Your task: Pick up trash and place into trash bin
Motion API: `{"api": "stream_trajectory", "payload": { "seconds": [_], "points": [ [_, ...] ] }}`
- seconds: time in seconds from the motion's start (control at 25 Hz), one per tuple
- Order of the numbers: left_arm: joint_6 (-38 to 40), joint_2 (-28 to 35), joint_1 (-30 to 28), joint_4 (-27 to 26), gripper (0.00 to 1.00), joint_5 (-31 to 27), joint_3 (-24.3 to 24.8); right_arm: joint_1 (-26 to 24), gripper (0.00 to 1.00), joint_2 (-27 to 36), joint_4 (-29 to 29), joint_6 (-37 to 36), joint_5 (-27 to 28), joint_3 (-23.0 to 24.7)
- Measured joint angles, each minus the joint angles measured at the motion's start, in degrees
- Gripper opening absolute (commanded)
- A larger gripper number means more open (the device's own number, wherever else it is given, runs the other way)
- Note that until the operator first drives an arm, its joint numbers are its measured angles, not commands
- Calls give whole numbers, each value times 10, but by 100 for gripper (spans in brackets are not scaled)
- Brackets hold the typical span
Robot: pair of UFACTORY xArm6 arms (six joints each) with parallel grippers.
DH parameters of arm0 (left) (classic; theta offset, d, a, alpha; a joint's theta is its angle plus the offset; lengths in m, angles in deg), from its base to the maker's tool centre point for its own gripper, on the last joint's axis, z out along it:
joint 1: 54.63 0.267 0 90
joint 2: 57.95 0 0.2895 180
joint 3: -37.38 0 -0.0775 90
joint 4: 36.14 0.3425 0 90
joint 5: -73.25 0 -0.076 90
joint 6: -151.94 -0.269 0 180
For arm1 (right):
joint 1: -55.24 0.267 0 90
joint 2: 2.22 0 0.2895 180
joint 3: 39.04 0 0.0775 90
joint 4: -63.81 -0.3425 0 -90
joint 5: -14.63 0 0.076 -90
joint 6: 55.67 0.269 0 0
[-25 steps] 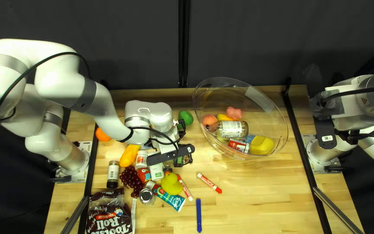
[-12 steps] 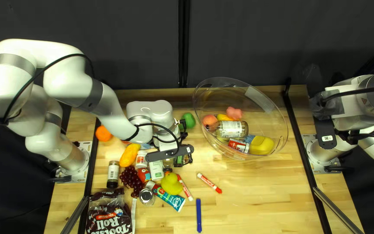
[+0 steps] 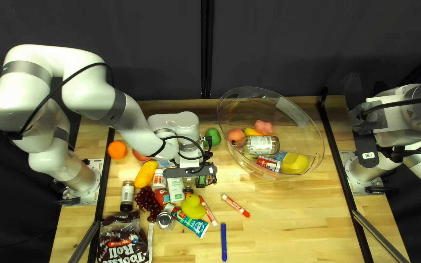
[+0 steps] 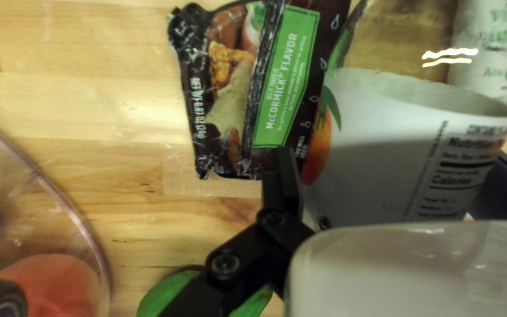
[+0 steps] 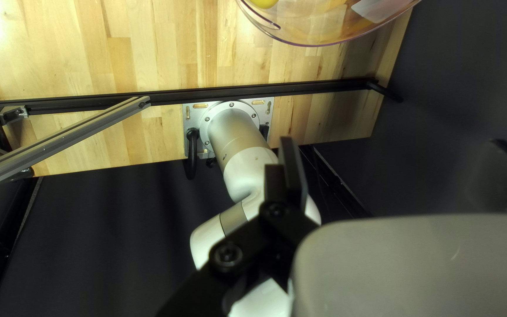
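1. Top left view: the left arm (image 3: 86, 95) has swung further in over the clutter. Its wrist has squared up, so the camera bar sits level where it was slanted a moment ago. That shift leaves the orange (image 3: 117, 149) fully uncovered.
2. Left wrist view: the left end effector (image 4: 392, 154) is down around the bottle (image 4: 368, 132), a clear one with a white label lying on the worktop (image 3: 287, 219). It straddles the bottle, but I cannot tell whether it has clamped on or is merely astride it.
3. A dark packet (image 4: 236, 88) lies right against the bottle, with its edge tucked under the label side. My read is that it could get dragged along when the bottle comes up.
4. Nothing in the clutter has shifted: the duck (image 3: 193, 206) and its neighbours sit where they were. The bottle is on the wood, not yet lifted.
5. Right wrist view: the right end effector (image 5: 393, 143) is spread wide and empty. It hangs off the worktop's right edge and has not moved.
6. The bin (image 3: 287, 106) stands well apart from the bottle, at the right of the top left view, and already holds several items. So the approach looks finished and the grasp is the step in hand, with lift and carry to come.
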Motion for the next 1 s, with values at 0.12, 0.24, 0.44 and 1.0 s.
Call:
{"api": "stream_trajectory", "payload": {
  "seconds": [0.12, 0.24, 0.44, 1.0],
  "points": [
    [0, -1, -1, -1, 0, -3, -2, 0, 100, 0, 0, 0, 0, 0],
    [1, 0, -3, -1, 0, -6, -3, 0, 100, 0, 0, 0, 0, 0],
    [38, 61, -14, 18, 0, -30, 12, 0, 100, 0, 0, 0, 0, 0],
    [242, 173, -99, 146, 0, -236, -215, 0, 100, 0, 0, 0, 0, 0]
  ]
}}
